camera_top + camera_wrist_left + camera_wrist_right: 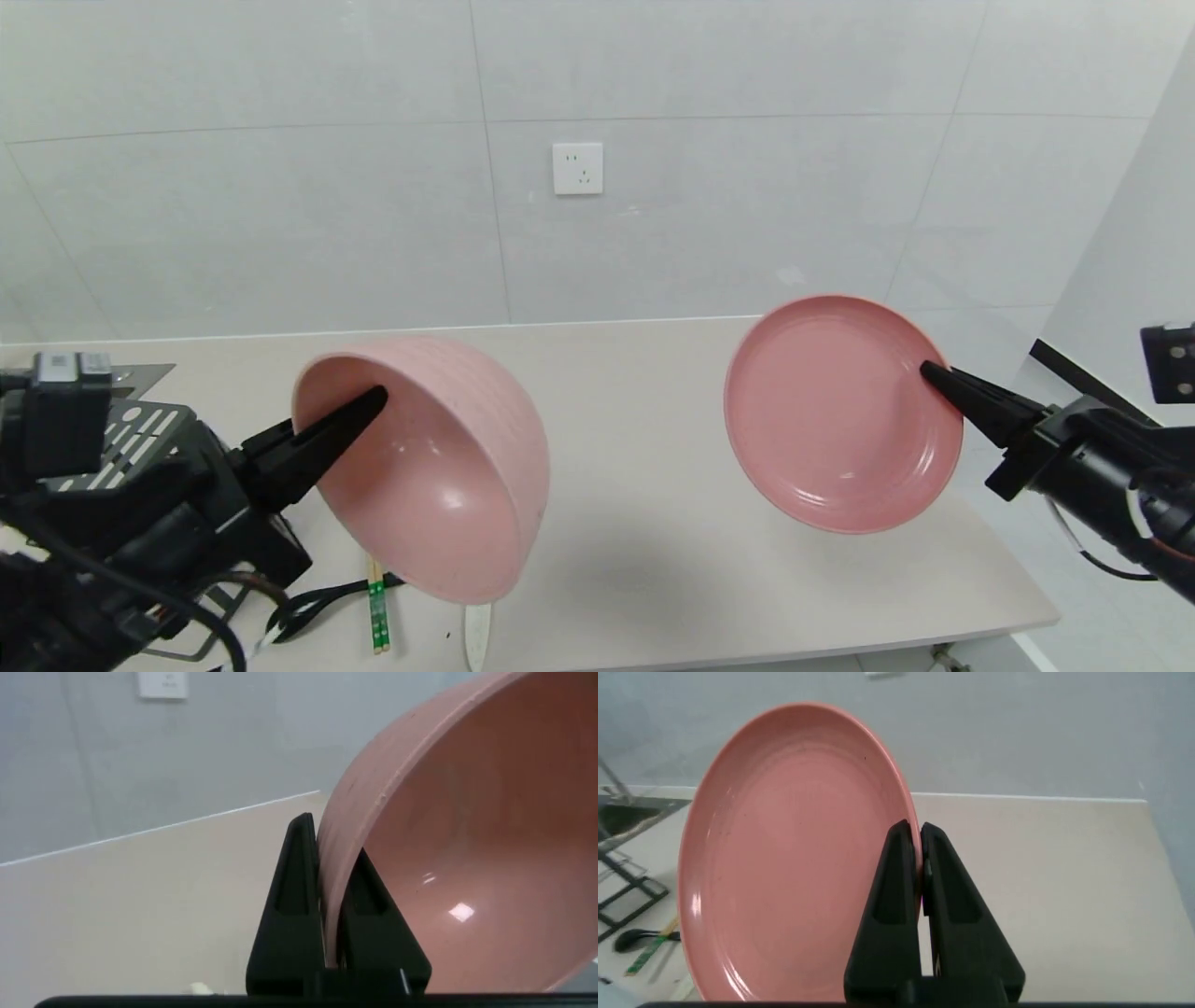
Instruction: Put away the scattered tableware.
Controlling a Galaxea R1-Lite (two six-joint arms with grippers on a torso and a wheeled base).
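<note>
The bowl (439,485) covers the far ends of the chopsticks (378,621) and of a white utensil (476,639), which the head view's lower edge also cuts off, leaving its kind unclear. The left arm (140,523) hides much of the metal rack (135,420). One finger of the right gripper (927,371) lies out of sight behind the plate (831,411).

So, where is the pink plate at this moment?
In the head view the pink plate is on the robot's right, held above the counter and tilted on edge, its rim clamped in the right pincer; the pink bowl hangs to its left.
</note>
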